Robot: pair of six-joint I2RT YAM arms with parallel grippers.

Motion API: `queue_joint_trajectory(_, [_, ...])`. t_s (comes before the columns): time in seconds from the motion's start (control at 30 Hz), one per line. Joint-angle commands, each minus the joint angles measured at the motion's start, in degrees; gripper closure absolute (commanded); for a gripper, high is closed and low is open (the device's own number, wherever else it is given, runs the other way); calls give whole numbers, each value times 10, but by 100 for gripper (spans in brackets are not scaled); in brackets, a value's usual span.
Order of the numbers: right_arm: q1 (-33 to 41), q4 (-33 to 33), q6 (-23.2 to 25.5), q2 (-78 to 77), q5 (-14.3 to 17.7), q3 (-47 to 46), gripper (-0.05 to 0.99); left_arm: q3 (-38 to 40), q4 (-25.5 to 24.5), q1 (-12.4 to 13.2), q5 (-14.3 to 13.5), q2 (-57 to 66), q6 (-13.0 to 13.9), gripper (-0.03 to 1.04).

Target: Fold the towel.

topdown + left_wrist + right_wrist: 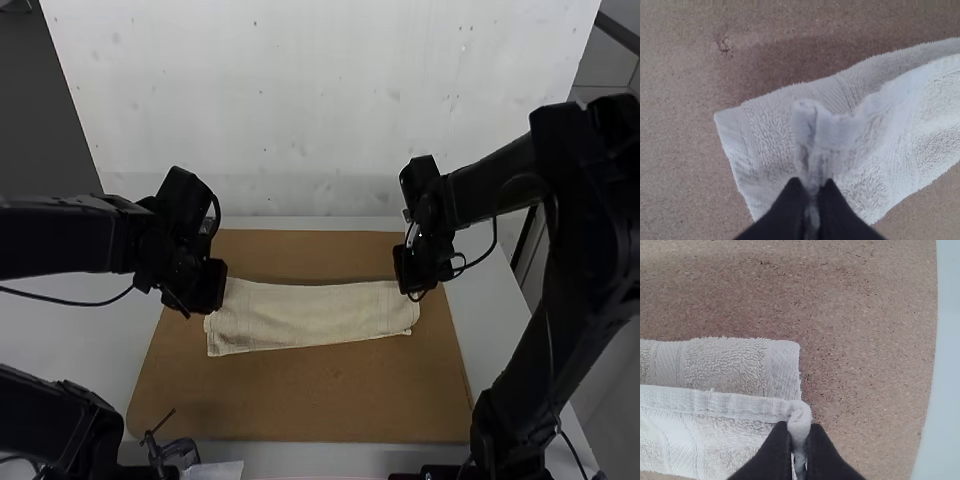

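At both ends of towel (310,318), pinching upper layer (715,405) with left gripper (812,187) and right gripper (799,429); tension lightly, square up, lower together, release.

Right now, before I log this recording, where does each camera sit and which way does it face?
High view: fixed above and behind the arms, facing forward and down at the towel on the cork-like board; left arm and right arm show.
Left wrist view: on the left wrist, facing down at the towel's left end; the left gripper shows, jaws pinching cloth.
Right wrist view: on the right wrist, facing down at the right end; the right gripper shows, jaws also pinching.
Both wrist views share towel and board.
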Motion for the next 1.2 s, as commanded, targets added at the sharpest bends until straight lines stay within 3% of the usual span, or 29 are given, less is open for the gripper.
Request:
queue_joint_trajectory(0.0, [-3, 12, 18, 24, 18, 40, 92, 5, 35, 16, -9, 33, 8, 99])
queue_joint_trajectory(0.23, [-3, 28, 31, 64, 18, 73, 92, 7, 61, 28, -8, 78, 15, 99])
queue_joint_trajectory(0.43, [7, 36, 38, 93, 18, 82, 92, 2, 82, 50, -7, 91, 37, 99])
queue_joint_trajectory(0.6, [15, 37, 41, 98, 18, 75, 92, -1, 102, 85, 1, 105, 64, 99])
queue_joint_trajectory(0.97, [16, 46, 41, 109, 25, 71, 92, -3, 130, 85, 13, 162, 58, 99])
queue_joint_trajectory(1.17, [16, 56, 40, 131, 29, 78, 92, -4, 119, 62, 13, 142, 49, 99])
